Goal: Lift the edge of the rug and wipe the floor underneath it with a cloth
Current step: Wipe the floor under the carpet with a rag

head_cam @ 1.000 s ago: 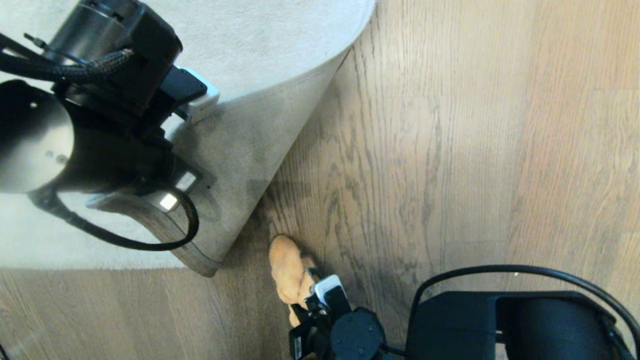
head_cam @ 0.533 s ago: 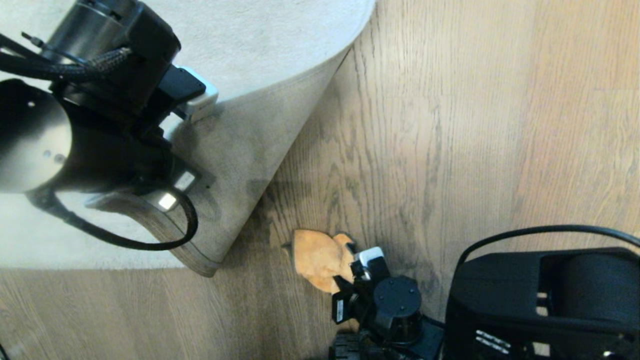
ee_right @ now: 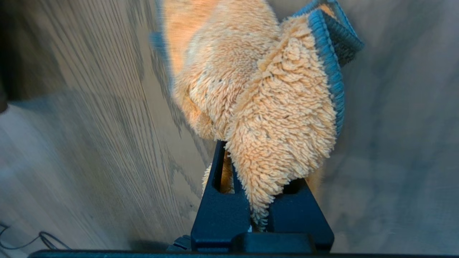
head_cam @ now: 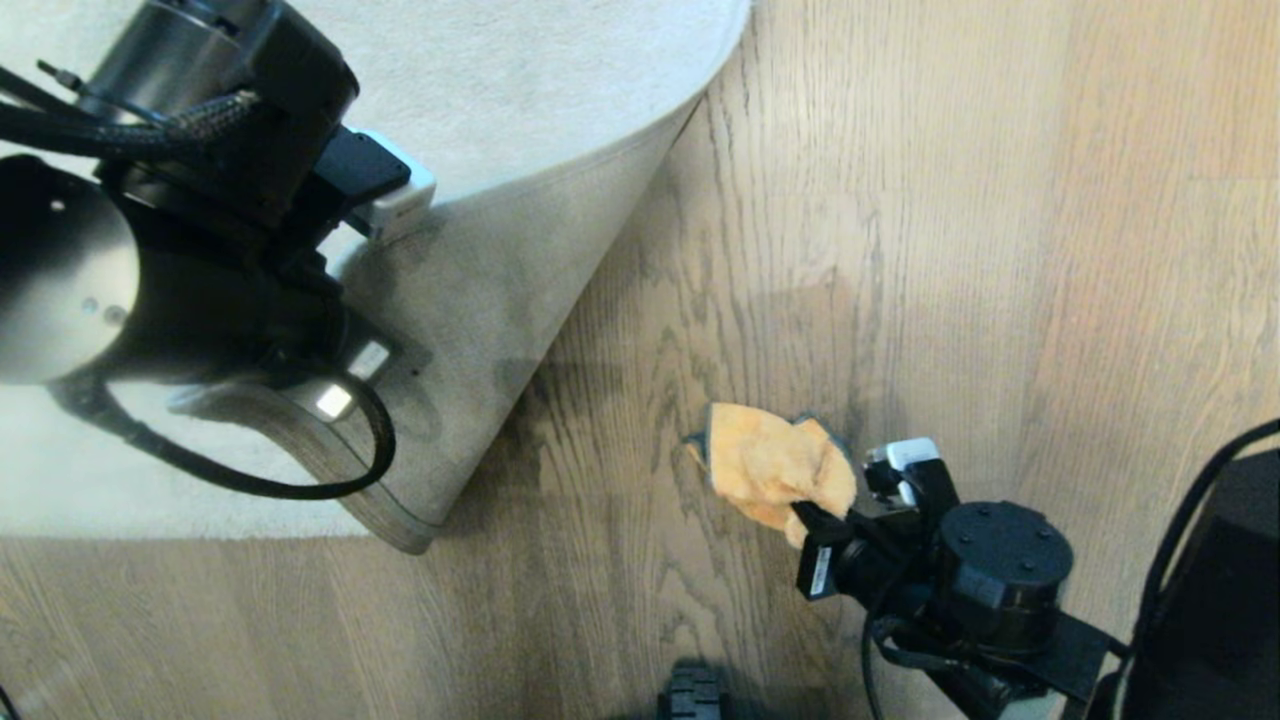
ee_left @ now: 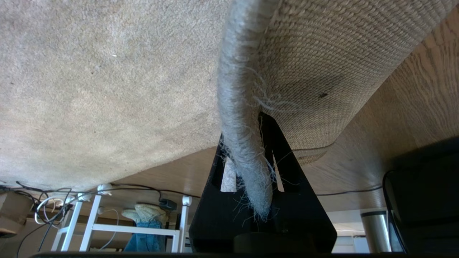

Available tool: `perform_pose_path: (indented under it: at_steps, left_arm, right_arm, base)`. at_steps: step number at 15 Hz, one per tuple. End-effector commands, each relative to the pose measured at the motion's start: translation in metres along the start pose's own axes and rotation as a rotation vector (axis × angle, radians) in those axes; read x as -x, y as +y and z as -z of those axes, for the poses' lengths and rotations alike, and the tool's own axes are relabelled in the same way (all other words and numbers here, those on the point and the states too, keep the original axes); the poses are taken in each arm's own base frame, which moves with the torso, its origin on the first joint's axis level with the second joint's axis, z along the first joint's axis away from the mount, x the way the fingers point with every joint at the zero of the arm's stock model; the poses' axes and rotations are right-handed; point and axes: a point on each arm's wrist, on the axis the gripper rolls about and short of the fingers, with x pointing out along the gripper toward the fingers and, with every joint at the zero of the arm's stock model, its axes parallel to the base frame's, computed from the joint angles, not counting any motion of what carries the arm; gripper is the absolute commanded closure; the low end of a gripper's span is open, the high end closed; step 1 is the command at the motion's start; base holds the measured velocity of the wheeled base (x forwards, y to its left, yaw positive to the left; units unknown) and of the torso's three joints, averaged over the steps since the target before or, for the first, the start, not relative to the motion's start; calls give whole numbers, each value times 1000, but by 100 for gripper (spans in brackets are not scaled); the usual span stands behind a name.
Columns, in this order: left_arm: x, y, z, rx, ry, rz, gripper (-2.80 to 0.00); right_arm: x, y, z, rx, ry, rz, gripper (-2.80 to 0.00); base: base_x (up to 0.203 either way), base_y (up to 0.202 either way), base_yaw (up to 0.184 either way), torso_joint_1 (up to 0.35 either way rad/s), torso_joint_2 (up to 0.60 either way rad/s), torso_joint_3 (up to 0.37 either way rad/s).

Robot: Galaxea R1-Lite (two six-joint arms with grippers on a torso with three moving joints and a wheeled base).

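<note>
From above, the left gripper holds the pale grey short-pile rug edge folded up, baring brown-grey wood-grain plank floor for the fluffy orange cloth in the right gripper.

Left wrist: jaws pinch the frayed border.

Right wrist: jaws clamp the blue-trimmed cloth against the planks.
</note>
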Motion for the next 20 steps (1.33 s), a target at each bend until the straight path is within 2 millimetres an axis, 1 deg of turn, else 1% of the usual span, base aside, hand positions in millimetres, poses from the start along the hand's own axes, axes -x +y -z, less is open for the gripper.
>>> perform_pose_path:
  at_steps: [1,2,3,5,6,8,9,11,13,15,17,18,20]
  left_arm:
    - [0,0,0,-3,3,-4,0]
    - [0,0,0,-3,3,-4,0]
    - [0,0,0,-3,3,-4,0]
    - [0,0,0,-3,3,-4,0]
    - [0,0,1,-4,4,-4,0]
    - [-1,-1,1,-5,7,-3,0]
    - [-1,-1,1,-6,8,-3,0]
    - [-1,-1,1,-6,9,-4,0]
    - [-2,-1,1,-8,12,-3,0]
    - [-3,-2,2,-14,18,-2,0]
    - [-5,-5,5,-22,28,0,0]
    - [-5,-5,5,-15,29,0,0]
    - [-5,-5,5,-3,32,-8,0]
  right_arm:
    - [15,-2,-23,-13,-96,-16,0]
    - [17,3,-22,-3,-93,-37,0]
    - [20,13,-19,2,-85,-76,0]
    - [30,42,-6,23,-45,-186,0]
    - [35,57,4,39,-13,-243,0]
    - [35,88,35,79,61,-335,0]
    - [30,103,47,86,74,-367,0]
    - [11,135,69,81,62,-415,0]
    - [-5,160,90,73,47,-445,0]
    - [-19,175,109,67,36,-457,0]
    - [-30,182,121,62,29,-454,0]
    - [-35,181,124,58,23,-442,0]
    - [-42,174,122,54,21,-415,0]
  base:
    - [0,0,0,0,0,0]
    - [0,0,0,0,0,0]
    - [0,0,0,0,0,0]
    - [0,0,0,0,0,0]
    - [0,0,0,0,0,0]
    - [0,0,0,0,0,0]
    - [0,0,0,0,0,0]
    - [0,0,0,0,0,0]
    - [0,0,0,0,0,0]
    - [0,0,0,0,0,0]
    - [0,0,0,0,0,0]
    - [0,0,0,0,0,0]
    - [0,0,0,0,0,0]
